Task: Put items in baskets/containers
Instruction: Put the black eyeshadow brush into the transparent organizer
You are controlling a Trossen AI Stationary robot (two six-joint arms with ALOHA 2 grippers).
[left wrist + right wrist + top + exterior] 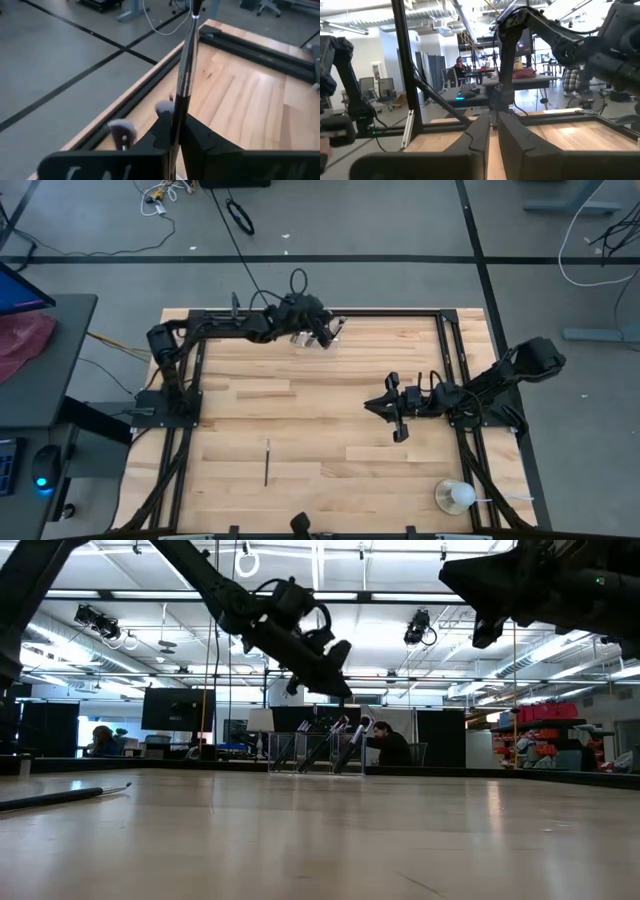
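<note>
where everything sat on my table

my left gripper hung above the clear holder at the table's far edge, with brushes leaning inside the holder. my right gripper waited over the middle right. one loose brush lay on the near left boards. a round ball sat at the near right corner.
</note>
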